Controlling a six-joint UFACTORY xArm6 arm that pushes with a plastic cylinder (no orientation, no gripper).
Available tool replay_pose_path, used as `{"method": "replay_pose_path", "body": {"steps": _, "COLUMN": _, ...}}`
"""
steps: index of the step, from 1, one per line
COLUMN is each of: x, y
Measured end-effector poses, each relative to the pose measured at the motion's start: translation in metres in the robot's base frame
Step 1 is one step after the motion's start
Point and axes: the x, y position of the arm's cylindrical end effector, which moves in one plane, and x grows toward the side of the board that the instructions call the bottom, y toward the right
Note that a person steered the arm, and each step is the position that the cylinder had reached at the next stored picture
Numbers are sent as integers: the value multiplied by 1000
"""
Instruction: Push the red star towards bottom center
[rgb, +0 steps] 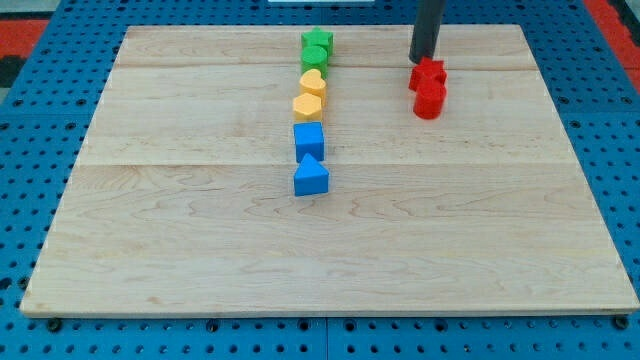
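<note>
While my tip (421, 60) rests near the board's (500, 250) top edge, right of centre, it touches the top side of the red star (428, 73). It is a bare rod clamping nothing. A red cylinder (429, 99) sits just below the star, touching it. Green, yellow and blue blocks line up near the top centre.

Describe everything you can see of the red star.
The red star is a small, glossy red block lying flat near the top right of the wooden board. My tip sits against its top edge. Below, it touches a second red block; its points are hard to make out.
</note>
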Motion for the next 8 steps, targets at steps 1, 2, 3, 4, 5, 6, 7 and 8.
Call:
{"method": "replay_pose_path", "body": {"steps": 1, "x": 44, "y": 4}}
{"method": "replay_pose_path", "body": {"steps": 2, "x": 53, "y": 35}}
{"method": "replay_pose_path", "body": {"steps": 3, "x": 80, "y": 74}}
{"method": "replay_pose_path", "body": {"steps": 4, "x": 110, "y": 77}}
{"method": "replay_pose_path", "body": {"steps": 5, "x": 124, "y": 72}}
{"method": "replay_pose_path", "body": {"steps": 6, "x": 100, "y": 90}}
{"method": "replay_pose_path", "body": {"steps": 7, "x": 88, "y": 90}}
{"method": "replay_pose_path", "body": {"steps": 8, "x": 107, "y": 49}}
